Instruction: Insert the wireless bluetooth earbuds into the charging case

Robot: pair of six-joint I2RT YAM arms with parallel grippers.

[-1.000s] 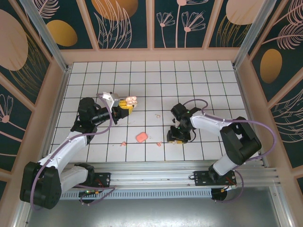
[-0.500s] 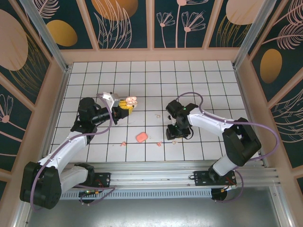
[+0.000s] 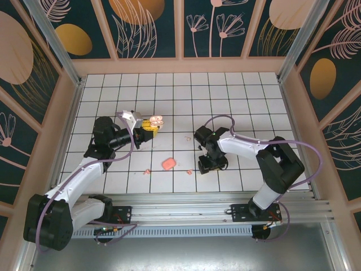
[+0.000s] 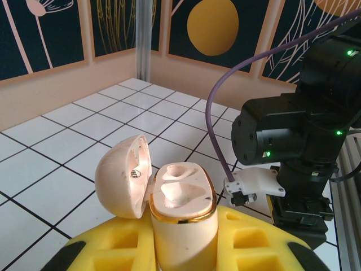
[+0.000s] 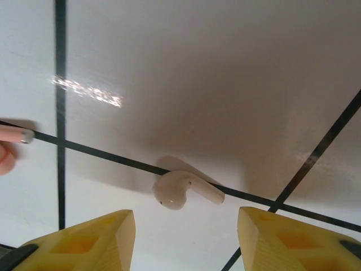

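Observation:
The charging case [image 4: 181,210] is cream-peach with a gold rim and stands upright with its lid [image 4: 121,176] swung open; both sockets are empty. My left gripper [image 4: 183,245] is shut on its body, held above the floor [image 3: 153,123]. A pale peach earbud [image 5: 183,190] lies on a tile line, just ahead of and between the yellow fingers [image 5: 93,237] of my open right gripper [image 5: 186,240]. From above, that gripper [image 3: 202,167] is low over the floor beside an earbud [image 3: 189,171]. More earbuds lie at the front left [image 3: 148,170] and in the middle [image 3: 188,137].
A closed pink case [image 3: 168,164] lies on the tiles left of my right gripper; a pink earbud [image 5: 8,148] shows at the left of the right wrist view. The right arm [image 4: 293,141] stands to the right of the held case. Walls enclose the tiled floor.
My right gripper has shifted a little toward the earbud near the pink case, its wrist turning. The left arm and the held case have stayed put.

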